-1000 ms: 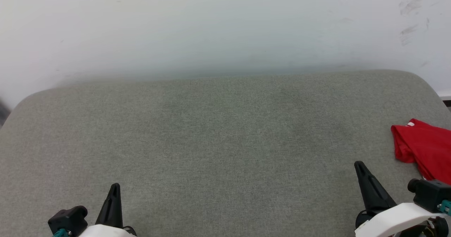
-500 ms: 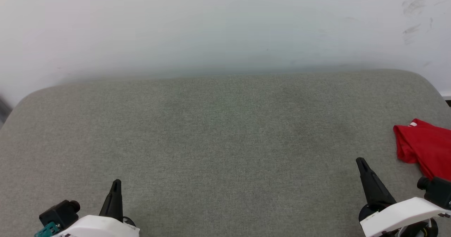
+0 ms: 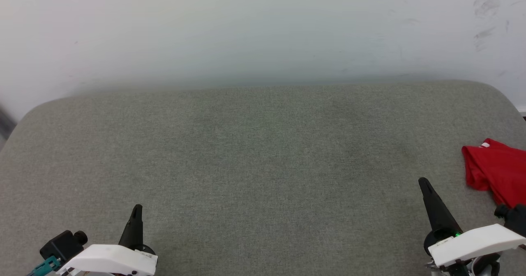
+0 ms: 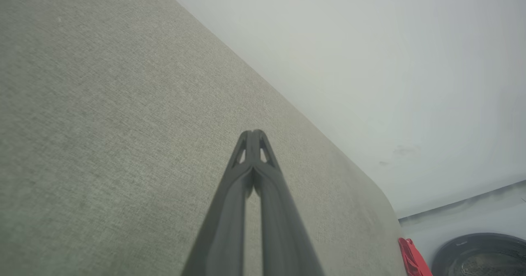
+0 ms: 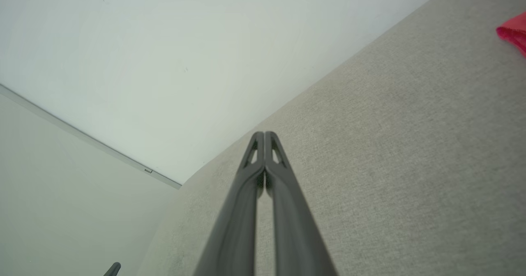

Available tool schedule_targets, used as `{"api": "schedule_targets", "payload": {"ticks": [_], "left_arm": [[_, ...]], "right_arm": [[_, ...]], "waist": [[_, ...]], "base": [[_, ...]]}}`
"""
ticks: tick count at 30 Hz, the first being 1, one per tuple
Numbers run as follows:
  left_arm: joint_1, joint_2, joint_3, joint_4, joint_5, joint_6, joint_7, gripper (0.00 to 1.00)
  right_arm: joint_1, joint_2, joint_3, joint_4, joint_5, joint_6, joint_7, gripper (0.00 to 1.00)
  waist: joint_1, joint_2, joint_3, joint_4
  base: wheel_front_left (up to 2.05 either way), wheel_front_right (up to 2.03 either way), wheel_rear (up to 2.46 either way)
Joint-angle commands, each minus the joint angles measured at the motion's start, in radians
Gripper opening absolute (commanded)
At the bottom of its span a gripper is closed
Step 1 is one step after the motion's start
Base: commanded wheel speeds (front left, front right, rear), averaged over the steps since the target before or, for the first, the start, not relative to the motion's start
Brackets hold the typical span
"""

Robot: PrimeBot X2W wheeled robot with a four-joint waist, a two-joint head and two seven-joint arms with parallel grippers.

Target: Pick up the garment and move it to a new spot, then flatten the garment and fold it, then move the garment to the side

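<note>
Plainly, both jaws sit closed (empty), apart from the garment (image 3: pixel 495 170).

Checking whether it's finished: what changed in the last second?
The left gripper and right gripper, both shut and empty, crept slightly forward. The garment stayed at the right edge of the grey surface; its small shift is the camera's.

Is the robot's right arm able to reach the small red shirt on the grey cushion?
Probably yes. The small red cloth shirt lies close beside the right gripper on the grey fabric cushion, with nothing between them. The gripper's fingers are shut, so they would have to open first.
</note>
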Motion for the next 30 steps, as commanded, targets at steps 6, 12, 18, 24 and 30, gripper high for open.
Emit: {"api": "schedule_targets", "payload": {"ticks": [6,12,18,24,30], "left_arm": [[-0.045,-0.016,0.032,0.004,-0.089,-0.027,0.028,0.00],[-0.055,-0.030,0.049,0.013,-0.146,-0.041,0.046,0.00],[-0.066,-0.044,0.065,0.021,-0.199,-0.056,0.063,0.00],[-0.074,-0.055,0.081,0.030,-0.249,-0.070,0.080,0.00],[-0.084,-0.068,0.095,0.037,-0.296,-0.082,0.096,0.00]], "right_arm": [[-0.039,-0.004,-0.011,0.020,0.114,0.000,-0.004,0.00],[-0.049,-0.003,-0.017,0.039,0.184,0.000,-0.003,0.00],[-0.059,-0.002,-0.023,0.056,0.249,0.000,-0.001,0.00],[-0.068,0.000,-0.028,0.073,0.312,0.000,0.000,0.00],[-0.078,0.001,-0.034,0.089,0.370,0.000,0.002,0.00]], "waist": [[0.0000,0.0000,0.003,0.004],[0.0000,0.0000,0.005,0.007],[0.0000,0.0000,0.008,0.009],[0.0000,0.0000,0.010,0.012],[0.0000,0.0000,0.013,0.015]], "base": [[0.00,0.00,0.00],[0.00,0.00,0.00],[0.00,0.00,0.00],[0.00,0.00,0.00],[0.00,0.00,0.00]]}}
